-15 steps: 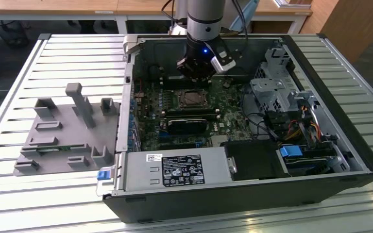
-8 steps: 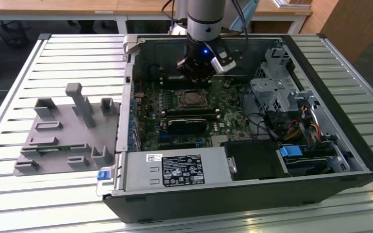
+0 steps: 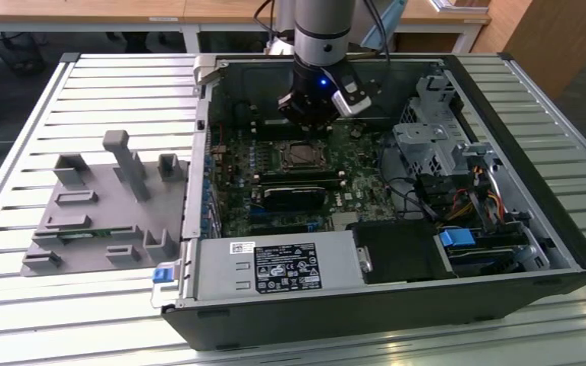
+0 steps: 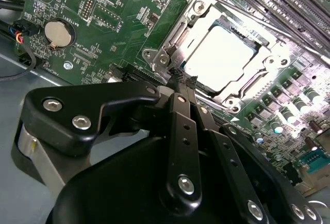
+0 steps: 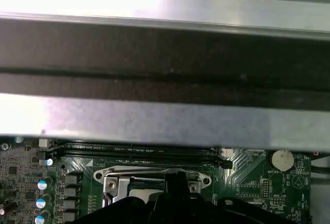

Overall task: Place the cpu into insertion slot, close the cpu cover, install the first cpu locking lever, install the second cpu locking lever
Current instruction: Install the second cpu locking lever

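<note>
the gripper (image 4: 181, 77), jaws pinched together on nothing, hovers at the hinge-side corner of the cpu cover (image 4: 260, 61), which lies flat over the cpu (image 4: 219, 53) seated in the insertion slot just beyond the fingertips.

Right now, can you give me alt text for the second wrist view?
The gripper, fingers together, sits at the edge of the insertion slot, where the cpu lies under the closed cpu cover. Green circuit board surrounds it, with a round coin cell off to one side.
</note>
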You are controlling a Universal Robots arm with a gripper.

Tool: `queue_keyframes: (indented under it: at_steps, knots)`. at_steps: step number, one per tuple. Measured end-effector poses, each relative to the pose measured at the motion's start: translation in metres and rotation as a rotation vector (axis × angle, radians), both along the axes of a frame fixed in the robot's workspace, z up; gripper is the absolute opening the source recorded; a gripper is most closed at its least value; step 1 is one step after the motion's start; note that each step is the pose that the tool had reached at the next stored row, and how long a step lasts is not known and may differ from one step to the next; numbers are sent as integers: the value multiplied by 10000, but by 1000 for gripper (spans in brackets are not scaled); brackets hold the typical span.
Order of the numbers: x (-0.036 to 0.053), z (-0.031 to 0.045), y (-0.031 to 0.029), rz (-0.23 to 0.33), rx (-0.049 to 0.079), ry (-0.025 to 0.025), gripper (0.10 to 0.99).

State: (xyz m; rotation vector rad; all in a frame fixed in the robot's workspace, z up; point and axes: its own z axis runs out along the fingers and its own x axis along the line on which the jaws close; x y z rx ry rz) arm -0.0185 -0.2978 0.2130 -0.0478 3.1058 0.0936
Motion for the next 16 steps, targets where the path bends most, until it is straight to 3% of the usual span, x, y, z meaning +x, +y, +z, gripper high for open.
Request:
queue_keyframes:
  at_steps: [16]
  knots:
    - [0,2,-62,1,-2,1,106]
